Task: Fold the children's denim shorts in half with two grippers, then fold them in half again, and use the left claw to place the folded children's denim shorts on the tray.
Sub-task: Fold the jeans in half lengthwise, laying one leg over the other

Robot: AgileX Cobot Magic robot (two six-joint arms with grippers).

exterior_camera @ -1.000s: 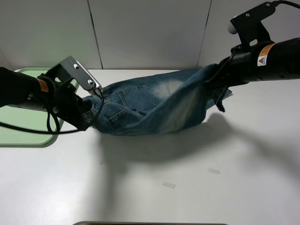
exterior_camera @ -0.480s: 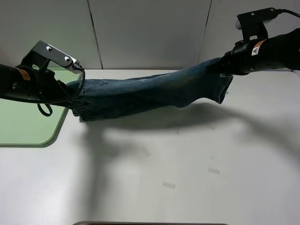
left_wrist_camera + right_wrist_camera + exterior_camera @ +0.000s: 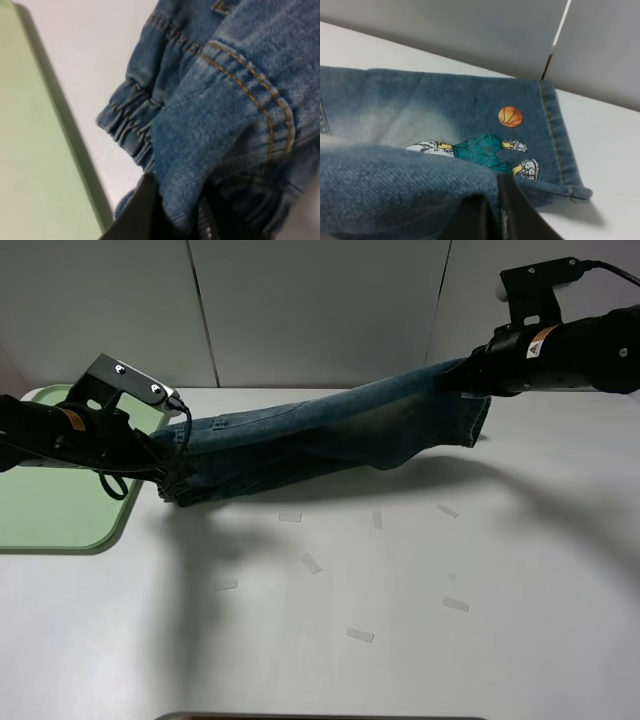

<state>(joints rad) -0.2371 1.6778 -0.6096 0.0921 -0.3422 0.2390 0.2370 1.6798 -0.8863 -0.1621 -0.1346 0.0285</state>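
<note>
left claw (image 3: 168, 462): clamped on the children's denim shorts (image 3: 330, 435) at the waistband, just beside the tray (image 3: 50, 515) | shorts: strung between both claws, leading away from the tray | right gripper (image 3: 468, 378): clamped on the leg end, well apart from the tray

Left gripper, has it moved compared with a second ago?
Yes. The left gripper, shut on the denim shorts, has shifted left in the exterior view, closer to the right edge of the green tray.
</note>
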